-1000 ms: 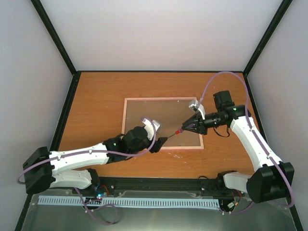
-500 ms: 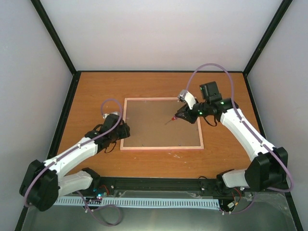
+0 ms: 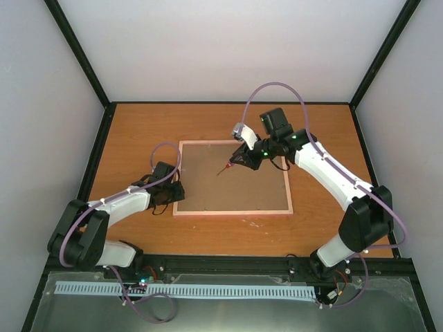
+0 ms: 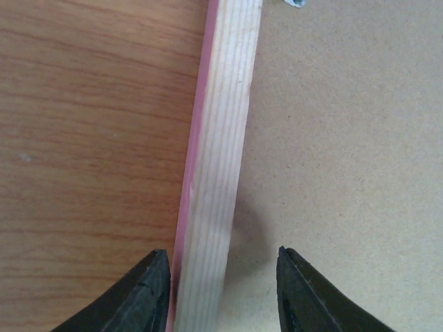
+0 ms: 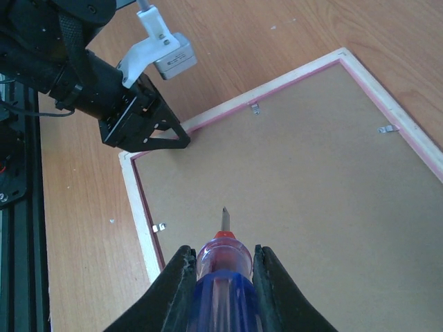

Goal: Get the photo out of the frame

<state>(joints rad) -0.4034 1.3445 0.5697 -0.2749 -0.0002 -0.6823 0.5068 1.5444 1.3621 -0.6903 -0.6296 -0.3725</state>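
The pink frame (image 3: 232,211) lies face down, its brown board back (image 3: 221,194) upward. The photo is hidden under that board. My left gripper (image 3: 176,191) is at the frame's left edge. In the left wrist view it (image 4: 223,290) stands open astride the pale rail (image 4: 221,138), with a gap on the board side. My right gripper (image 3: 243,158) is shut on a screwdriver (image 5: 223,277) with a blue-purple handle. Its tip (image 5: 224,216) hovers over the board (image 5: 297,187), pointing toward the left gripper (image 5: 138,121).
Small metal clips hold the board at the rim (image 5: 255,107), (image 5: 387,128), (image 5: 159,226). Bare wooden table (image 3: 138,138) surrounds the frame. Black rails and white walls bound the table. The right arm's cable arches above the frame, the left arm's beside it.
My left arm swung from the frame's near edge to its left edge and its jaws narrowed over the rail. My right arm carried the screwdriver left and farther back over the board.
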